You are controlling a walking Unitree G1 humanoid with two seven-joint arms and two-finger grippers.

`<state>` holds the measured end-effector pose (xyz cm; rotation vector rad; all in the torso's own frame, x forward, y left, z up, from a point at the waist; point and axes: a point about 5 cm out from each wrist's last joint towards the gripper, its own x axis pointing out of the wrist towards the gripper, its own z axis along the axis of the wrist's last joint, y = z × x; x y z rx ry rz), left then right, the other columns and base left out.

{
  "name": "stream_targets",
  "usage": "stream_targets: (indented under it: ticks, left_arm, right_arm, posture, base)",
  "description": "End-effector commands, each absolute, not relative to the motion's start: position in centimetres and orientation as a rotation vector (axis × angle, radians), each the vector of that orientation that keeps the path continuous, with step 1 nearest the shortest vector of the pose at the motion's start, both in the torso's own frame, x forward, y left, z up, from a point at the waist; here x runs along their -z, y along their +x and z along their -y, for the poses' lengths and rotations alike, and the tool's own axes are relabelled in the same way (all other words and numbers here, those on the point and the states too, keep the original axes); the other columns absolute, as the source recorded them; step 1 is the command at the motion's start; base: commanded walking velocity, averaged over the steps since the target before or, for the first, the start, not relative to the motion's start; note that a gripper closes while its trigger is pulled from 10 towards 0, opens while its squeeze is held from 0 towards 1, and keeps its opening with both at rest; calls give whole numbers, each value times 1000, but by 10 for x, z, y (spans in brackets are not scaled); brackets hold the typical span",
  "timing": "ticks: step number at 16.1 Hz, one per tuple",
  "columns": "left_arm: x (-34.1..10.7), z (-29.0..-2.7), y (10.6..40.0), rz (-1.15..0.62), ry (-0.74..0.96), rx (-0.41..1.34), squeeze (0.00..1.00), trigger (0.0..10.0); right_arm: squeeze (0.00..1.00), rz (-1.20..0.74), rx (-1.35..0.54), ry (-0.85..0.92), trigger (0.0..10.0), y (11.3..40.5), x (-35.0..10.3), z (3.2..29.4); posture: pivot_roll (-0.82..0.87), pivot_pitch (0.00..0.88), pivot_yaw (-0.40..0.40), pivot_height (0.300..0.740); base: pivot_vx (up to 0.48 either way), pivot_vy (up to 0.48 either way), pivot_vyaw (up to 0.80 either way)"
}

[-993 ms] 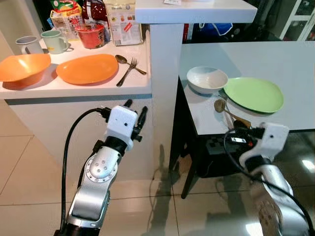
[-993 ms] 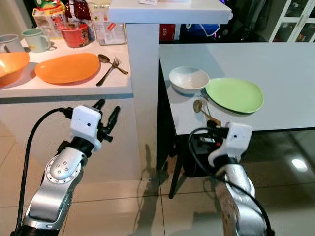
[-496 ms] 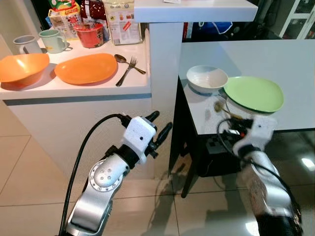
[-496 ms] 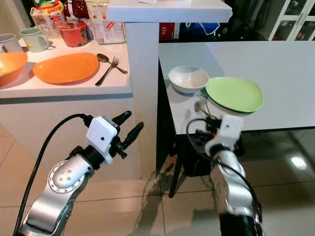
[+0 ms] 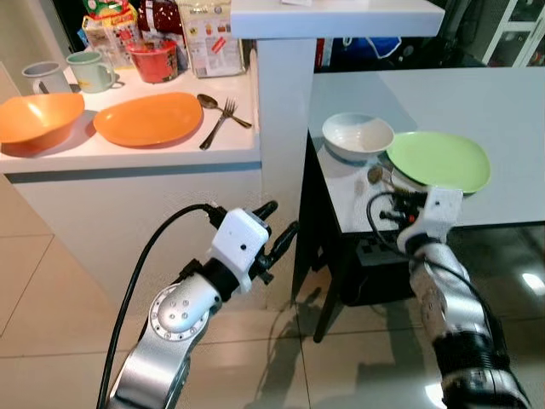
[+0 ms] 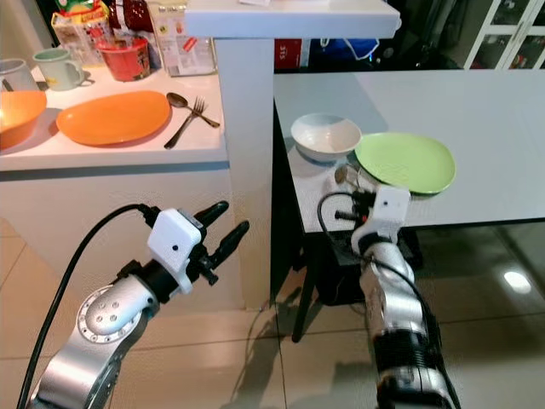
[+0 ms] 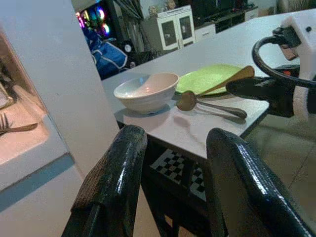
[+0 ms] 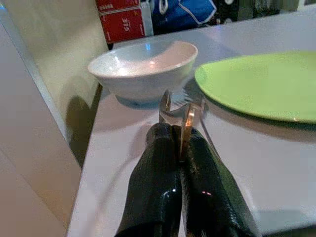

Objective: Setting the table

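My right gripper (image 5: 400, 203) is at the near edge of the grey table (image 5: 502, 102), shut on a bronze spoon (image 8: 188, 118). A fork's tines (image 8: 170, 98) show just beyond the fingertips; I cannot tell whether the fork is gripped too. The spoon's bowl (image 5: 375, 175) lies between a white bowl (image 5: 358, 136) and a green plate (image 5: 438, 162). My left gripper (image 5: 277, 226) hangs open in front of the white pillar, below counter height, with nothing between its fingers (image 7: 123, 158).
To the left, the white counter (image 5: 128, 153) carries an orange plate (image 5: 149, 119), an orange bowl (image 5: 38, 115), a spoon and fork (image 5: 221, 119), mugs (image 5: 89, 70) and food boxes. A white pillar (image 5: 285, 102) separates counter and table. Tiled floor lies below.
My right gripper has come down slightly and moved forward to the table edge with the spoon. My left arm swung right toward the pillar, then dropped slightly.
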<state>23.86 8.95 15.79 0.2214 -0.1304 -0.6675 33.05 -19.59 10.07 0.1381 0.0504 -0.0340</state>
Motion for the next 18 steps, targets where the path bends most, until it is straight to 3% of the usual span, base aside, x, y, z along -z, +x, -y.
stream_targets:
  ticks: [1, 7, 18]
  left_arm:
    - [-160, -89, 235, 129, 217, 676, 0, 10000]
    - [-159, -92, 229, 104, 227, 674, 0, 10000]
    - [-157, -92, 228, 84, 231, 688, 0, 10000]
  right_arm:
    - [0, -39, 30, 133, 10000, 335, -104, 199]
    - [0, -80, 39, 111, 10000, 355, -105, 198]
    - [0, -195, 134, 92, 10000, 354, -86, 208]
  posture:
    - [-1, 0, 31, 740]
    - [17, 0, 27, 740]
    - [19, 0, 39, 740]
  base:
    - [0, 0, 0]
    - [0, 0, 0]
    - [0, 0, 0]
